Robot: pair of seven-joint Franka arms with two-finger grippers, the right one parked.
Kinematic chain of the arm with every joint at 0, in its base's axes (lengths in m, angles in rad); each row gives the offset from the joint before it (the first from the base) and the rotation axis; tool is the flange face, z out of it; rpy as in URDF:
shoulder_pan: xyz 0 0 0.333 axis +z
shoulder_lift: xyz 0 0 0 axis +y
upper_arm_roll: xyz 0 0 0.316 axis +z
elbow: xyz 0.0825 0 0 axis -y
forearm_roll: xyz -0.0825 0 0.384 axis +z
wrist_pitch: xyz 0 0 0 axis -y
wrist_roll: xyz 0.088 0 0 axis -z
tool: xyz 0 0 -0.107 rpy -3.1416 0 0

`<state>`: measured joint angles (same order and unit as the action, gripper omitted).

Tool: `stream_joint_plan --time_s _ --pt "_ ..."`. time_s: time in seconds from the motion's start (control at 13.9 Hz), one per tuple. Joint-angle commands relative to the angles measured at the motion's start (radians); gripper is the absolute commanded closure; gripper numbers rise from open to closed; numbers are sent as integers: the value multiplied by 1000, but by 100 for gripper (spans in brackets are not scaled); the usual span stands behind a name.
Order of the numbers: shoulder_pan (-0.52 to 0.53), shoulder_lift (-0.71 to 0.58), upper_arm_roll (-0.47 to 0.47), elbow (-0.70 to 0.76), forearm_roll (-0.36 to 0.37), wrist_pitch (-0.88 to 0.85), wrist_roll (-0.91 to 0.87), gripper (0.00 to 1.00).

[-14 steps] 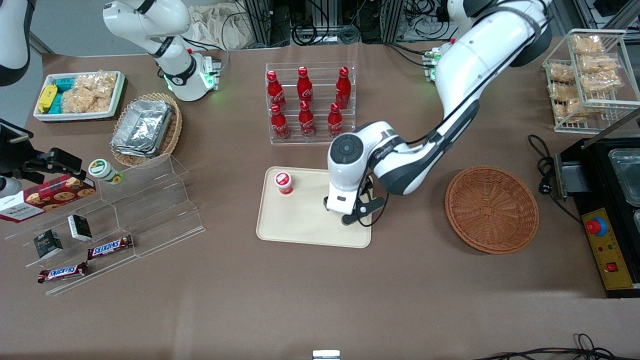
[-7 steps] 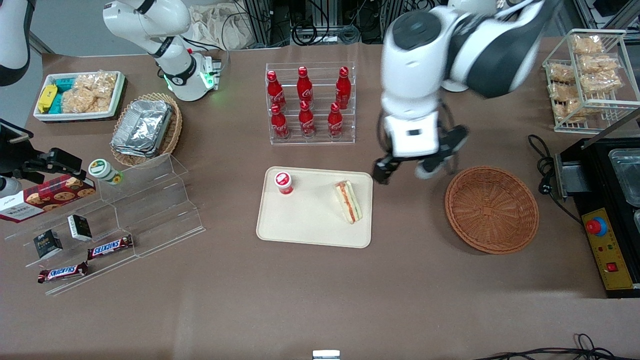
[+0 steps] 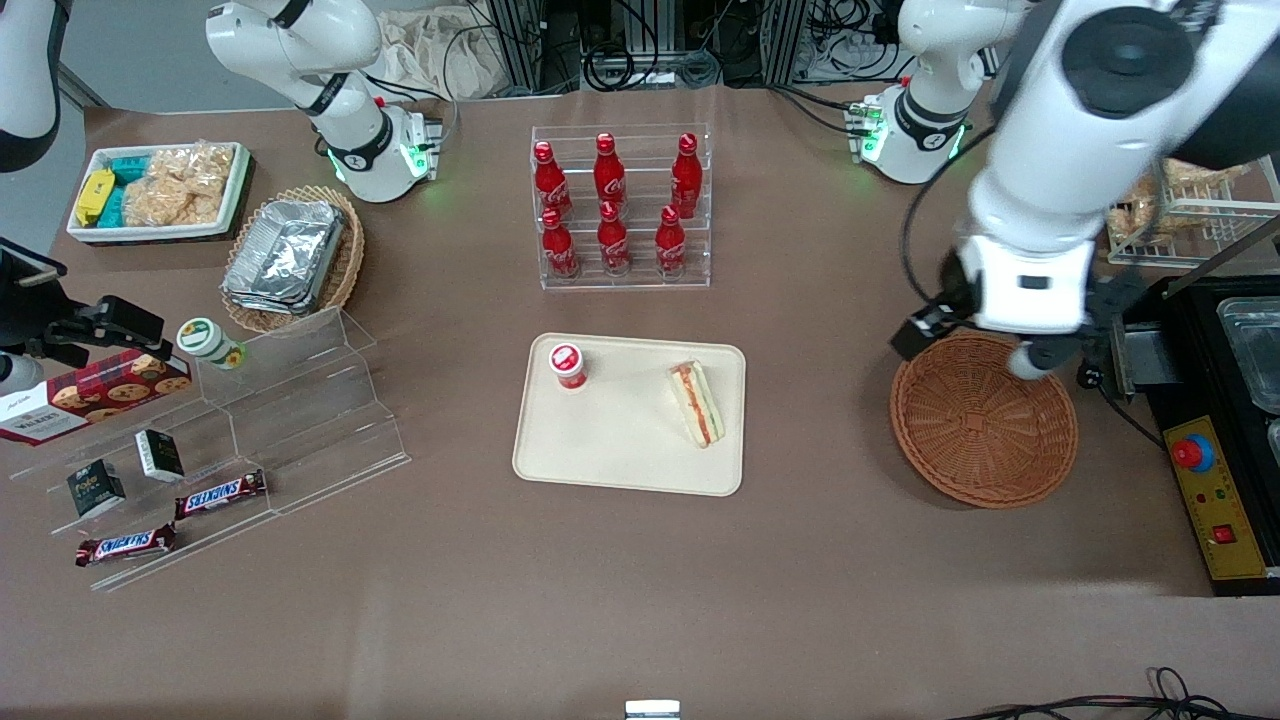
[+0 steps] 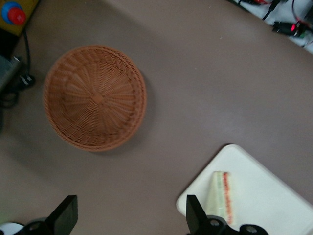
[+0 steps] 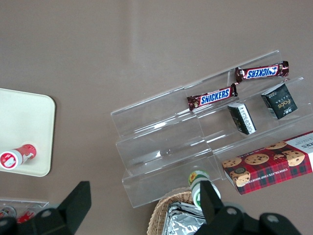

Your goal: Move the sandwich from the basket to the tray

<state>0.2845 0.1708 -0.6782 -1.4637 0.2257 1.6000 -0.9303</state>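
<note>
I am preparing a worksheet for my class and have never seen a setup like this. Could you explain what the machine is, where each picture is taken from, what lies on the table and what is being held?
These are robot arms bolted to a brown table. One picture looks down on the table from the front; the other two come from cameras on the arms' wrists.

The working arm's tool hangs open above the edge of the round woven basket, which is empty. It holds nothing.

The sandwich lies on the cream tray, beside a small red-capped cup. So the job looks done.

Also there: a rack of red bottles, a clear stepped shelf with chocolate bars, and an oval basket of foil containers.
</note>
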Motion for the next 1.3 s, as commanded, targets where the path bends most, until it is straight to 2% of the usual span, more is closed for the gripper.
stream_joint_plan --time_s 0.0,0.14,0.29,0.43,0.65,0.79,1.01,1.15,1.23 --pt "18 -65 82 -35 -38 -50 233 0" --pt "-78 -94 234 -38 -57 -83 388 0" --pt "-195 -141 447 -53 -122 -98 543 0" --pt "-275 -203 618 -108 -173 -88 667 0" --pt "-350 -302 770 -234 -201 -10 780 0" --pt "-358 -365 796 -327 -201 61 798 0" --pt "-343 -346 786 -319 -218 89 809 0" --pt "-292 -318 703 -279 -216 83 809 0" --pt "-286 -312 697 -267 -218 74 809 0"
